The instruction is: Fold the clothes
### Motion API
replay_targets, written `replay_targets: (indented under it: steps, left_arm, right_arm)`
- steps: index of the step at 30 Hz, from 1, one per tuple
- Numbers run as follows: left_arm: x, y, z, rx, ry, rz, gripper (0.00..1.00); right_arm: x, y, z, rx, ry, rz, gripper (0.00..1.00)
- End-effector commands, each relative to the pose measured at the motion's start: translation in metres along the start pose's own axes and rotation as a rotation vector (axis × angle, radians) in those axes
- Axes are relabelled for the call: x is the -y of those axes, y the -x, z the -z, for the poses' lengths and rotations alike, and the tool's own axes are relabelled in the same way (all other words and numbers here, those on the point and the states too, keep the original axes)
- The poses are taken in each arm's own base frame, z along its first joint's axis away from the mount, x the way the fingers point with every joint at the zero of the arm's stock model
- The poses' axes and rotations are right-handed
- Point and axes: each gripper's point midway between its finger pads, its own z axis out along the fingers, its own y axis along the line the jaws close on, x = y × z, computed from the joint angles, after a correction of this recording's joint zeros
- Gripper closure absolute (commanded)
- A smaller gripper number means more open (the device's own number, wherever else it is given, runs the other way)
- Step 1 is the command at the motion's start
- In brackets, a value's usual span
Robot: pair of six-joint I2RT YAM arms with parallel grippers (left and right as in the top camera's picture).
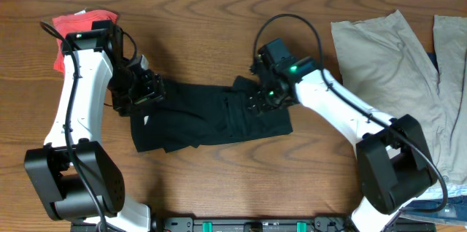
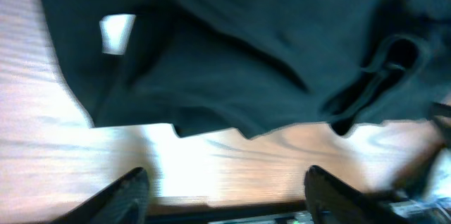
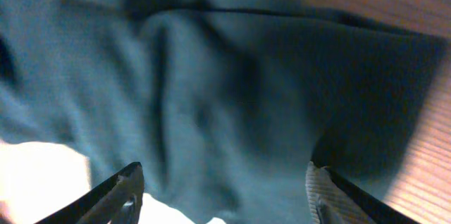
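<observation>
A black garment [image 1: 208, 115] lies crumpled and partly folded across the middle of the wooden table. My left gripper [image 1: 142, 90] is open above its left end; in the left wrist view the garment [image 2: 246, 55] with a white tag fills the top, and the open fingers [image 2: 225, 196] hang over bare wood. My right gripper [image 1: 264, 97] is open over the garment's right end; the right wrist view shows the dark fabric [image 3: 211, 97] between the spread fingers [image 3: 225, 189].
A folded red cloth [image 1: 76, 28] lies at the back left behind the left arm. Beige trousers [image 1: 398, 64] are spread at the right. Bluish cloth [image 1: 449, 203] sits at the front right corner.
</observation>
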Motion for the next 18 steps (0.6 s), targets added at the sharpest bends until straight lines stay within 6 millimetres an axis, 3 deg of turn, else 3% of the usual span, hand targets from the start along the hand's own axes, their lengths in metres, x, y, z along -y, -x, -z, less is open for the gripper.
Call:
replay_targets:
  steps: [1,9,18]
  left_arm:
    - [-0.024,0.006,0.001,0.028,0.139,0.005,0.22]
    - [-0.038,0.019,-0.025,0.031,0.187,-0.086,0.13]
    - [-0.060,0.030,-0.078,-0.084,0.239,-0.088,0.07]
  right_arm:
    - [0.022,0.010,0.017,0.042,-0.046,-0.050,0.27]
    - [0.058,0.001,0.025,-0.002,-0.075,-0.154,0.25]
    - [0.064,-0.002,0.027,-0.013,-0.080,-0.174,0.23]
